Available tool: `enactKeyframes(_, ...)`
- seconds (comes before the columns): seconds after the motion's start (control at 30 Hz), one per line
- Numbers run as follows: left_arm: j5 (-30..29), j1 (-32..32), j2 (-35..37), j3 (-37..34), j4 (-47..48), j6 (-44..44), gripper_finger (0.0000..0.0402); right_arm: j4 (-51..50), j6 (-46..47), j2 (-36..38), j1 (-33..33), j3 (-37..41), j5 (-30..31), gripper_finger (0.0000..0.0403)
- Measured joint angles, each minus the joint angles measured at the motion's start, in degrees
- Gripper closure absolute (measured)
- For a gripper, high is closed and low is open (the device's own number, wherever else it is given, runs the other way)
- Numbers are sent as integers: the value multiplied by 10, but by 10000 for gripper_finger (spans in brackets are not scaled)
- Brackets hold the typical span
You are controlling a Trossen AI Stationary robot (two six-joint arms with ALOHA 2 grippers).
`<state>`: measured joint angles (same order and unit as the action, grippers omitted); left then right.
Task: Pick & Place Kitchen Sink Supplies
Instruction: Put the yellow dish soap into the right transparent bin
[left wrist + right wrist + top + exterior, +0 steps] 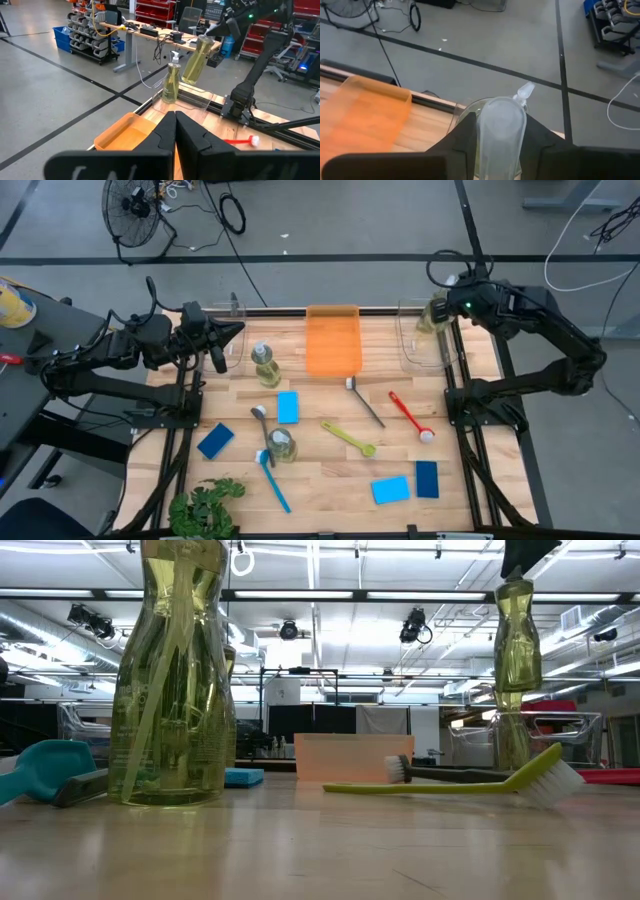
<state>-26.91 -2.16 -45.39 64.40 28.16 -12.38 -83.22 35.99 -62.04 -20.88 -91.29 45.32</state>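
Right gripper (498, 145) is pinching a clear pump bottle (434, 315) by its neck, dangling it over the clear bin (425, 355); left gripper (232, 333) is idling pressed together.

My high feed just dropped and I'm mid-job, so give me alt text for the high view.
The right gripper holds a clear pump bottle of yellow-green liquid over the clear bin at the table's far right. The shut left gripper waits at far left; two more bottles, sponges and brushes lie on the wooden table.
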Motion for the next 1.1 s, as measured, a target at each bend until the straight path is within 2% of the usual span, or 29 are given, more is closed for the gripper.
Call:
enactKeyframes(0.23,0,0,0,0,0,0,390,13,10,-2,-20,7,0,307)
enactKeyframes(0.43,0,0,0,0,0,0,390,65,0,-1,-31,75,-19,307)
enactKeyframes(0.6,0,0,0,0,0,0,390,150,-16,-1,-49,138,-43,307)
enactKeyframes(0.83,2,0,0,0,0,-4,390,259,-20,-1,-86,223,-44,307)
enactKeyframes(1.1,2,0,0,0,0,-4,390,383,-25,-2,-134,288,-55,307)
